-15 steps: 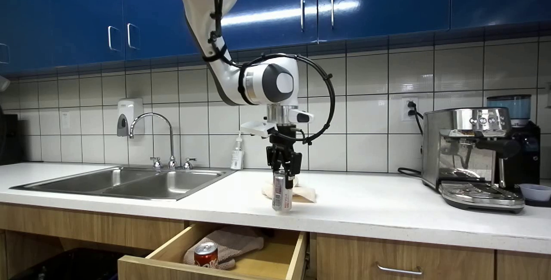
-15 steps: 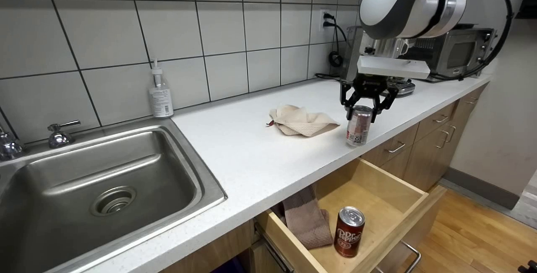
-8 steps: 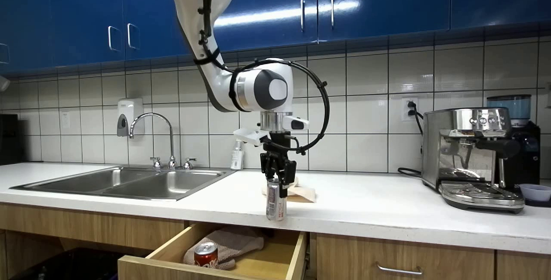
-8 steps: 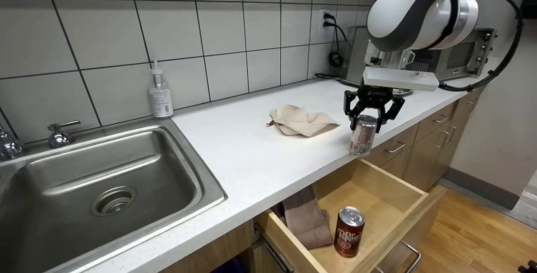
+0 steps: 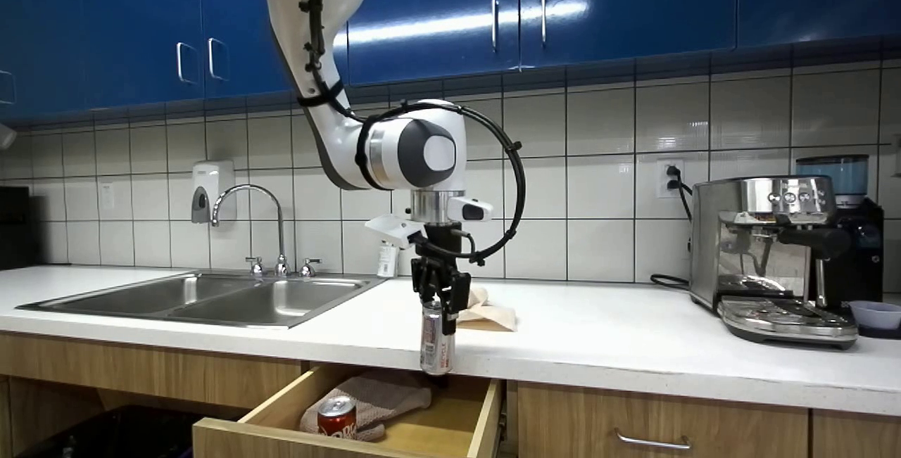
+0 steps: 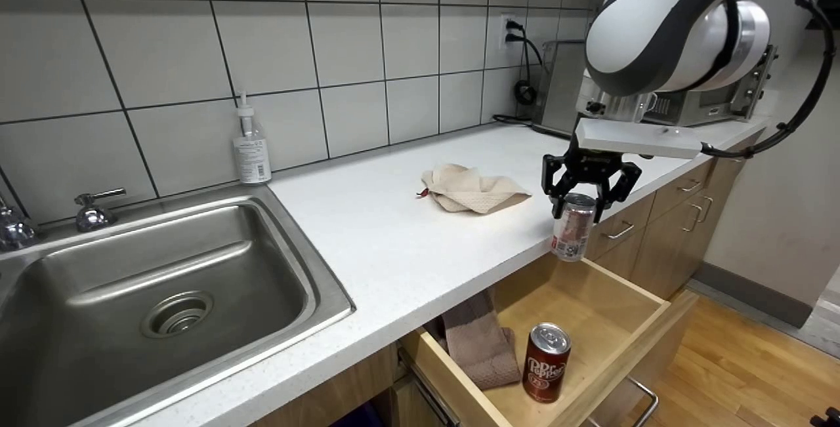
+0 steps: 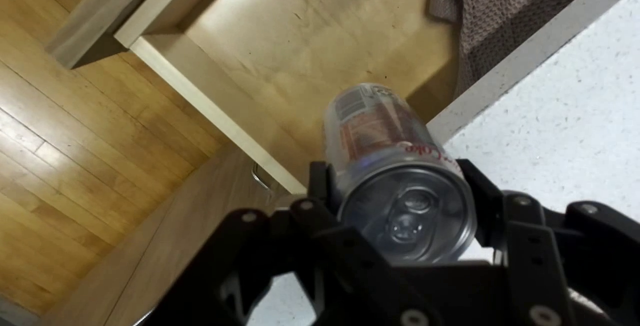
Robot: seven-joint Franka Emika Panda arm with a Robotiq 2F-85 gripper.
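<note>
While the gripper [image 7: 397, 186] clasps a silver soda can [image 7: 372, 125] from both sides near its top, the can hangs roughly upright in the air, its pull tab showing in the wrist view and the red word Coke on its side. It is just beside the front edge of the white counter [image 6: 394, 250], over the back part of a pulled-out wooden drawer [image 6: 594, 322] and apart from the drawer's floor. Inside that drawer, a dark red Dr Pepper can [image 6: 546, 365] stands upright, just beside a pinkish-brown textured cloth [image 6: 482, 342] that lies along the side nearer the steel sink [image 6: 302, 250]. On the counter behind the held can, a crumpled beige cloth [image 6: 472, 191] lies between the sink and the arm. Farther back, a pump bottle [image 6: 251, 155] stands at the sink's rear corner, near the tiled wall [image 5: 598, 191], and a chrome faucet [image 5: 281, 265] rises behind the two basins. Well apart along the counter sits an espresso machine [image 5: 764, 194]; a soap dispenser [image 5: 212, 191] hangs on the tiles, below blue cabinets [image 5: 633, 1].
</note>
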